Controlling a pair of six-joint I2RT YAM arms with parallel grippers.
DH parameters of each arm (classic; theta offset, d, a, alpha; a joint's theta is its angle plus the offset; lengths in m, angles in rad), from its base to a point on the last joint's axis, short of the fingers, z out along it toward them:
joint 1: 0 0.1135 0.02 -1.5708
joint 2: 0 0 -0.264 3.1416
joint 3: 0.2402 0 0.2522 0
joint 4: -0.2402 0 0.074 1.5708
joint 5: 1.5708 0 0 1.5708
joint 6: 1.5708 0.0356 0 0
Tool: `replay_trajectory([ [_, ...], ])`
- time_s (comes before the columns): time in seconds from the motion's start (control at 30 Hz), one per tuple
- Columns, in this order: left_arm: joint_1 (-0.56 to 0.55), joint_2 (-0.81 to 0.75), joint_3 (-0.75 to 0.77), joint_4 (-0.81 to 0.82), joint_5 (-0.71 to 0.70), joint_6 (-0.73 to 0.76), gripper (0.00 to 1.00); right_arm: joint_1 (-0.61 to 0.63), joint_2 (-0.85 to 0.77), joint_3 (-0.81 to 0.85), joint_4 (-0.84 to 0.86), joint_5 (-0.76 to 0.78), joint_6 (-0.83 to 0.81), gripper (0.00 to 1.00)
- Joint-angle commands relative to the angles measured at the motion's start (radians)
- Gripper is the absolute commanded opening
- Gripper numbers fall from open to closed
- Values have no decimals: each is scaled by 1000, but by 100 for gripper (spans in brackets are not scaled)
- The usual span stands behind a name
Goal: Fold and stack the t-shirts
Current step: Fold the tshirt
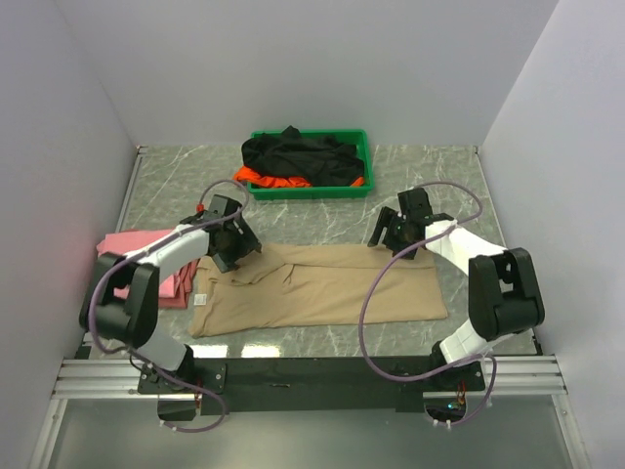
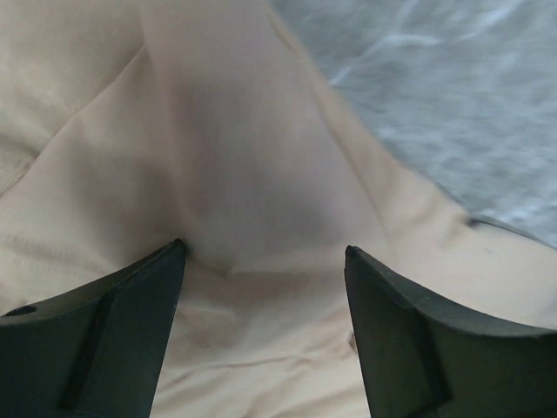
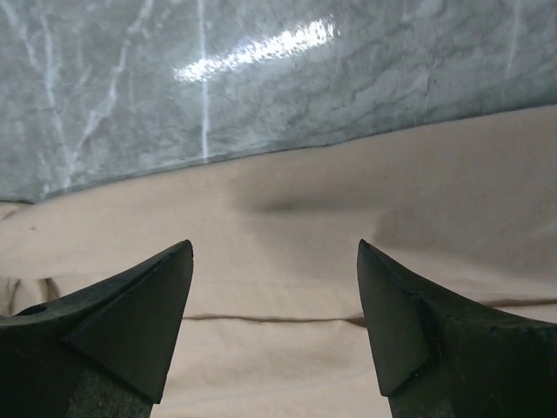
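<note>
- A folded pink cotton t-shirt (image 1: pixel 127 244) lies at the table's left edge.
- My left gripper (image 2: pixel 265 252) gapes wide over the creased, partly folded beige cotton t-shirt (image 1: pixel 322 288) by the near edge, gripping nothing.
- My right gripper (image 3: pixel 274 248) is equally wide and empty, above the shirt's far border.

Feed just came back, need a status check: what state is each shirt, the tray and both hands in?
beige t-shirt: partly folded, wrinkled
pink t-shirt: folded, table's left side
black t-shirt: crumpled in green tray
orange t-shirt: crumpled beneath black one
left hand: open over beige t-shirt
right hand: open over its far edge
</note>
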Motion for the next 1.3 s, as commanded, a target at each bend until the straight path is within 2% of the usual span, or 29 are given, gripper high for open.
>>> replay_trajectory([
  [0.0,-1,30,21,35,35,13,79,10,5,24,48,-22,-14,82],
  [0.1,-1,3,15,23,16,7,80,16,11,4,57,-18,-16,82],
  [0.27,-1,-92,21,-74,-98,-14,81,14,23,-16,67,-1,-13,82],
  [0.4,-1,-149,17,-174,-162,-62,99,14,35,-21,65,16,-7,82],
  [0.53,-3,-203,-36,-204,-153,-100,99,14,57,-22,51,30,-3,82],
  [0.67,-9,-228,-100,-155,-100,-142,99,16,67,-25,59,27,-5,82],
  [0.77,-14,-211,-129,-109,-80,-163,93,14,83,-19,51,25,-10,82],
  [0.87,-14,-173,-125,-85,-77,-175,80,16,87,-22,63,8,-20,82],
  [0.9,-15,-165,-125,-74,-74,-178,71,16,87,-30,68,-2,-19,82],
  [0.97,-17,-139,-112,-68,-70,-172,63,16,84,-34,73,1,-17,82],
  [1.13,-23,-131,-76,-102,-98,-177,26,13,86,-31,57,21,-22,82],
  [1.2,-31,-146,-77,-108,-106,-186,2,16,84,-31,54,25,-22,82],
  [1.27,-35,-165,-74,-114,-119,-188,1,14,83,-28,50,31,-25,82],
])
